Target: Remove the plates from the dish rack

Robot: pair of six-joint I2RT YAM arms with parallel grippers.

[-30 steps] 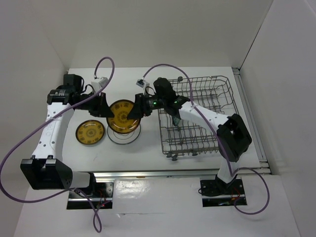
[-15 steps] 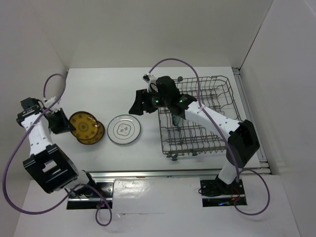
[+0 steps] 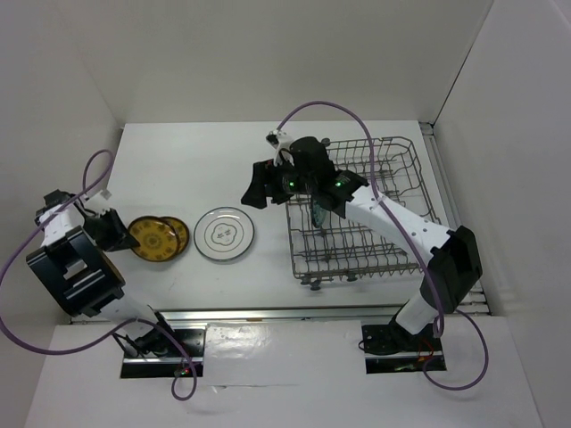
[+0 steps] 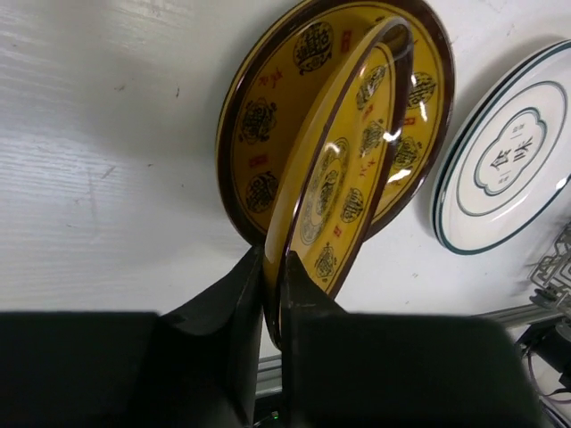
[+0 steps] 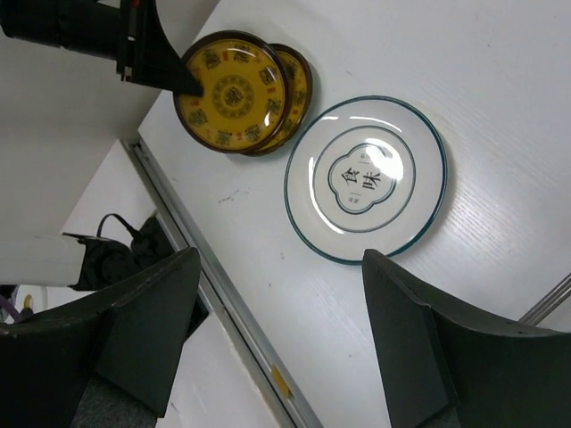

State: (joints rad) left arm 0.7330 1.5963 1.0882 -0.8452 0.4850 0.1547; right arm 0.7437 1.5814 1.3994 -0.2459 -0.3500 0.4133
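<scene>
Yellow-brown and ringed with dark medallions, one plate (image 4: 335,192) is pinched at its rim by the left jaws, whose black fingers (image 4: 214,348) press on either side of the edge; it stands tilted on edge over a second yellow-brown plate (image 4: 254,134) lying flat on the white surface (image 4: 98,160); whether the two touch cannot be told. From above, this pair sits at the left of the surface, the held plate overlapping the flat one, which peeks out on its right; just beside them, apart, a white plate (image 3: 224,234) with a blue rim and a grey centre design lies flat, face up. The right jaws are spread wide and hold nothing; their dark fingers (image 5: 143,312) hang above the surface, over the far side of the white plate and just left of the dish rack (image 3: 375,178). That grey wire rack stands at the right of the surface; a teal-blue plate (image 3: 318,214) seems to stand on edge among its tines, partly hidden by the right arm (image 3: 397,214).
</scene>
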